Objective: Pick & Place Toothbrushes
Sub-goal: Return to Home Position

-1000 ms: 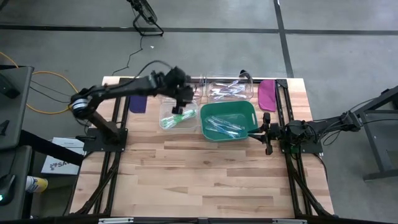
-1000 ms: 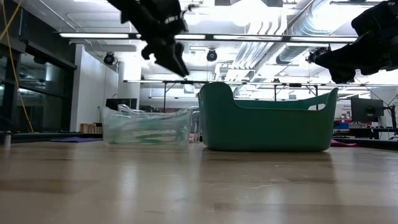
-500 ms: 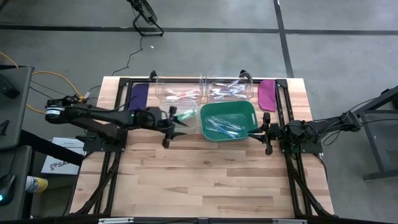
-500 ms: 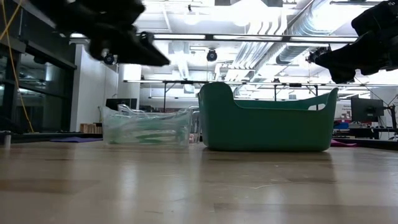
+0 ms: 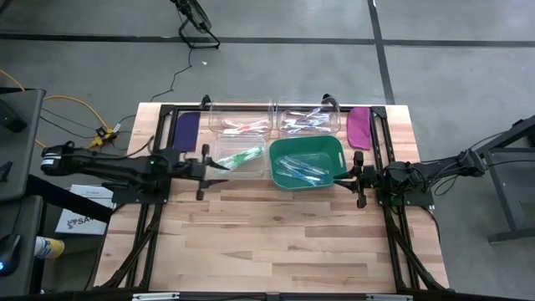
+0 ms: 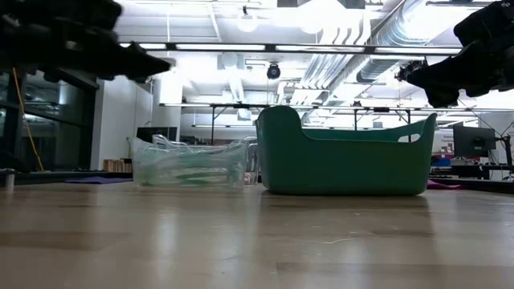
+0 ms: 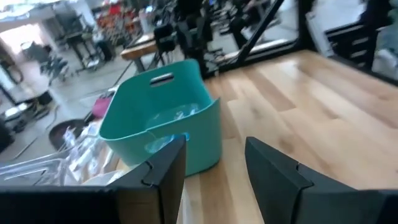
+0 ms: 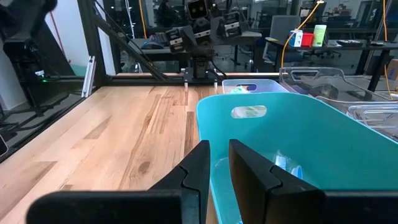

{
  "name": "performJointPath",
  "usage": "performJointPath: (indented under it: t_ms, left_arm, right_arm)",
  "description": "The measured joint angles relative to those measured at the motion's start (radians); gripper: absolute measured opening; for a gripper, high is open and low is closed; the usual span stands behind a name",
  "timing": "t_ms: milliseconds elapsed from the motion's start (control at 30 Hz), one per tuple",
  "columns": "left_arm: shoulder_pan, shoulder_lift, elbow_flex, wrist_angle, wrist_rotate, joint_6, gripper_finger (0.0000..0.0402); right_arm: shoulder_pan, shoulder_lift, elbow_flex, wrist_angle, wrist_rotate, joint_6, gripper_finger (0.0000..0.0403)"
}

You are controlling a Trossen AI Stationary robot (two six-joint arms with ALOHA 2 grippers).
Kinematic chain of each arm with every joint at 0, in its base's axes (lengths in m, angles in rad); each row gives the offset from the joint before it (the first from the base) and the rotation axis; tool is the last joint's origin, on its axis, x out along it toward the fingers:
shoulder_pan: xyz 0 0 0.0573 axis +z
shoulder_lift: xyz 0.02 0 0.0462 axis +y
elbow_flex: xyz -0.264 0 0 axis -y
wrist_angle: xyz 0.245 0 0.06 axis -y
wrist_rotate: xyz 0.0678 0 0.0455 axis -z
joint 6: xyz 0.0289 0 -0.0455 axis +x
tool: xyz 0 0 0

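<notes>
Lighting: bright and even, from ceiling strip lights (image 6: 241,46) above and beyond my left gripper (image 6: 157,68); it and my right gripper (image 6: 409,75) show as dark silhouettes in the low view. Shadows: faint and short on the table (image 5: 292,242) under my arms, with a soft sheen on the wood ahead of my grippers. Blur: my left gripper is smeared in the low view, and its wrist view is soft throughout.

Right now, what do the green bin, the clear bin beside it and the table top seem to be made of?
Green bin: opaque moulded plastic, likely, smooth with a soft sheen.
Clear bin: thin transparent plastic; green toothbrushes show through its wall.
Table top: wood, probably butcher-block, with joined pale strips and visible grain.
</notes>
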Motion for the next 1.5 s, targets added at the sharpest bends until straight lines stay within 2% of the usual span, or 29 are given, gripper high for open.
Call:
performJointPath:
  t_ms: [200,467,933,1133,1500]
  left_arm:
    - [0.0,-0.218,-0.111,-0.027,0.056,-0.003,0.0161]
    - [0.0,-0.403,-0.156,-0.157,0.057,0.011,0.0161]
    - [0.0,-0.594,-0.196,-0.265,0.058,0.056,0.0161]
    - [0.0,-0.715,-0.197,-0.403,0.057,0.108,0.0161]
    - [0.0,-0.708,-0.199,-0.402,0.055,0.106,0.0161]
  right_arm:
    - [0.0,0.0,0.0,0.0,0.0,0.0,0.0052]
    - [0.0,0.0,0.0,-0.001,0.0,0.0,0.0052]
    - [0.0,0.0,0.0,-0.001,0.0,0.0,0.0052]
    - [0.0,0.0,0.0,-0.001,0.0,0.0,0.0052]
    - [0.0,0.0,0.0,-0.001,0.0,0.0,0.0052]
